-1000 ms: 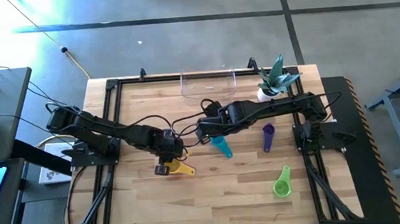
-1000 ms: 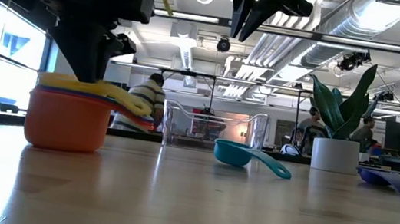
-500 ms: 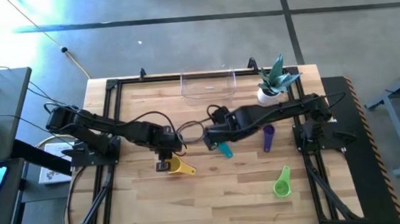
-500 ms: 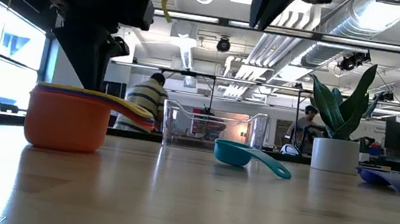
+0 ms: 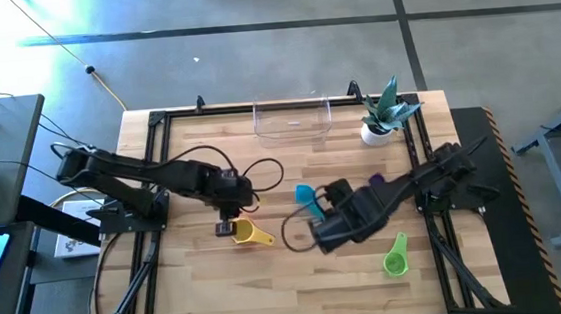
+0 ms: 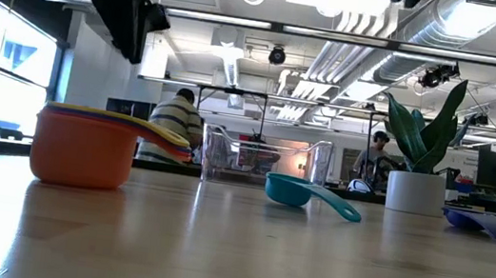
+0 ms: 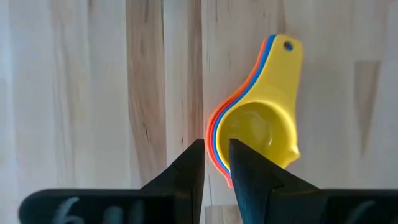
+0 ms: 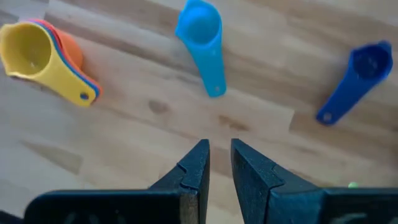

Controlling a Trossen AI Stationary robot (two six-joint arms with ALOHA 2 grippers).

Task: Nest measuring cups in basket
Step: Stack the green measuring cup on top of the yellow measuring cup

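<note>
Seven plastic measuring cups lay on the wooden table point(image 5: 199, 274), and none of them was in the clear, low-walled rectangular plastic basket point(image 5: 293, 119), which stood at the table's far edge. Four of the seven sat nested in one stack point(image 5: 254, 235): a yellow cup on top, with blue, orange and red rims showing under it. That stack lay well apart from the basket, nearer the front of the table and a little toward the left arm's side.

The other three lay singly. A teal cup point(image 5: 306, 197) was the closest to the basket, between it and the front edge. A purple cup point(image 5: 375, 183) lay toward the right arm's side, partly covered by that arm. A green cup point(image 5: 397, 256) was the farthest from the basket, near the front.

One small white pot with a spiky green plant point(image 5: 378, 121) stood just beside the basket.

The left gripper point(image 7: 216, 144) hung above the stack, its fingers a narrow gap apart and holding nothing. The right gripper point(image 8: 219, 144) hovered over bare wood, farther from the basket than the teal cup, its fingers likewise narrowly parted and empty.

Beyond the basket, the low view showed people in the room behind the table.
</note>
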